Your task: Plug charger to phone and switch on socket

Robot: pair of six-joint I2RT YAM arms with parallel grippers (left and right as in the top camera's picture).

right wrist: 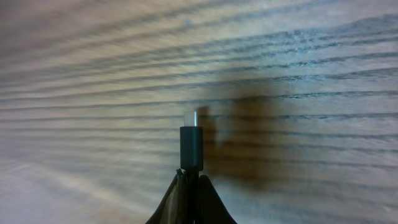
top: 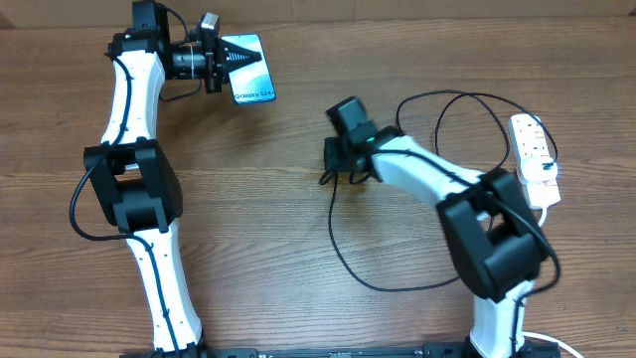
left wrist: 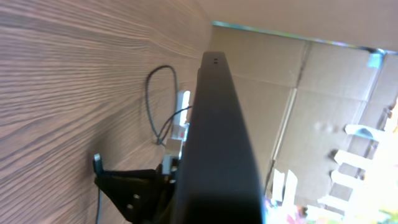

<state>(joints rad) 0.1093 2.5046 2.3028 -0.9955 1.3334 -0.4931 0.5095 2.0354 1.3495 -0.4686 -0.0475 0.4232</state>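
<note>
My left gripper [top: 227, 58] is shut on the phone [top: 250, 68] at the back left and holds it off the table; its teal screen with "Galaxy S24" text faces up. In the left wrist view the phone [left wrist: 217, 137] shows edge-on as a dark bar. My right gripper [top: 334, 167] is at mid-table, shut on the charger's plug. In the right wrist view the fingers [right wrist: 191, 186] pinch the black plug [right wrist: 191, 146], whose metal tip points at the wood. The black cable [top: 334, 224] loops back to the white socket strip [top: 534, 149] at the right edge.
The strip's white lead [top: 556, 343] runs off at the bottom right. The cable makes a second loop [top: 457, 95] behind my right arm. A cardboard wall [left wrist: 323, 93] stands beyond the table in the left wrist view.
</note>
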